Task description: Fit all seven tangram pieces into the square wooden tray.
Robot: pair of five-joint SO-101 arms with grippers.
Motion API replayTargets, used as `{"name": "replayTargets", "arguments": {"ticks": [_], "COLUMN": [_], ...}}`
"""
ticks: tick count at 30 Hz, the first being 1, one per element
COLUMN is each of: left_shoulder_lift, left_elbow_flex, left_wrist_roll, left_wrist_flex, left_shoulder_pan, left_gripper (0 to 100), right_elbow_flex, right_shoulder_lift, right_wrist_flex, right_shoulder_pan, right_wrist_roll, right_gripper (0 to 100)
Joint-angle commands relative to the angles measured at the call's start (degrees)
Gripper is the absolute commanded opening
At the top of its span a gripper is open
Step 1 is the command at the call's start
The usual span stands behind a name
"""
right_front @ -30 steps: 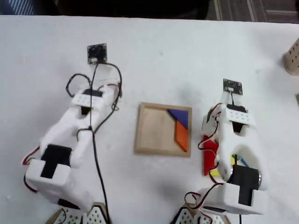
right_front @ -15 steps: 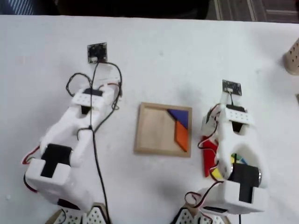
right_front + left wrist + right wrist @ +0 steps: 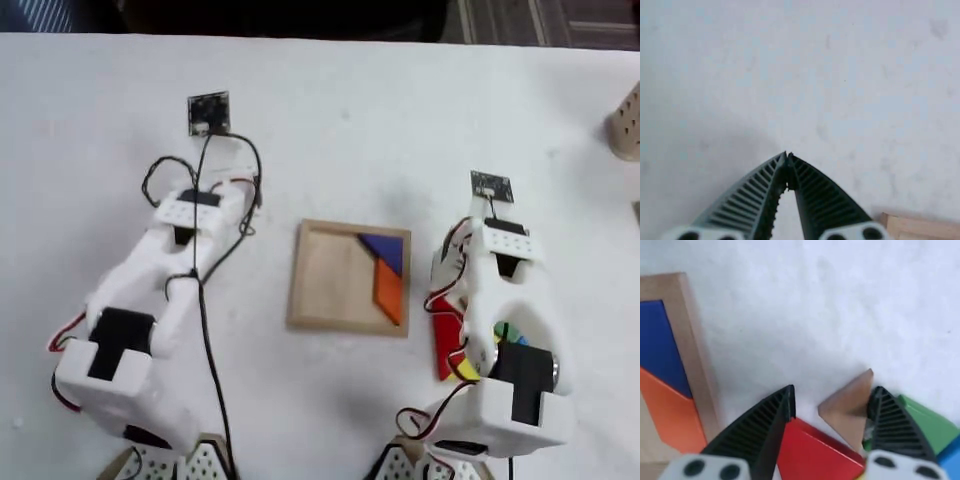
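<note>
The right gripper (image 3: 834, 390) stands open just off the tray's (image 3: 695, 350) right rim. Its jaws sit either side of a brown triangle (image 3: 847, 407) that lies on the table (image 3: 840, 75). A red piece (image 3: 815, 450) and a green piece (image 3: 925, 422) lie just beside that triangle, and a yellow piece (image 3: 465, 370) also lies right of the tray. Inside the tray, against its right wall, a blue piece (image 3: 660, 345) and an orange piece (image 3: 667, 407) touch each other. The left gripper (image 3: 787, 156) is closed on nothing, over bare table left of the tray.
</note>
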Motion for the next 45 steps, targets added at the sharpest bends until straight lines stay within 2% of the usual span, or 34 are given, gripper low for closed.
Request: {"name": "replayTargets", "arguments": {"ticks": [1,3,10,27,39,42,45], "left_shoulder_lift": [-0.1,-0.1,-0.1,-0.1,-0.1,-0.1,-0.1], "left_elbow_flex": [-3.2,-3.2,-3.2,-3.2,-3.2,-3.2,-3.2], "left_wrist_roll": [-0.3,-0.3,-0.3,-0.3,-0.3,-0.3,-0.3], "left_wrist_flex": [-1.1,-1.1,-1.1,-1.1,-1.1,-1.1,-1.1], "left_shoulder_pan": [0.7,0.7,0.7,0.7,0.7,0.7,0.7], "left_gripper": [2,2,2,2,2,2,2], "right_elbow_flex": [-0.5,-0.5,-0.5,-0.5,-0.4,-0.4,2.8], "right_shoulder_lift": [0.3,0.3,0.6,0.4,0.0,-0.9,-5.3], "right_wrist_flex": [1.3,1.5,2.4,2.4,2.2,2.3,1.8], "right_shoulder_pan": [0.4,0.5,0.8,0.8,0.3,0.5,0.6], "right_wrist_roll": [0.6,0.6,1.1,1.1,1.1,1.1,1.1], "right_gripper": [19.4,17.0,18.3,9.0,8.6,2.2,2.6]}}
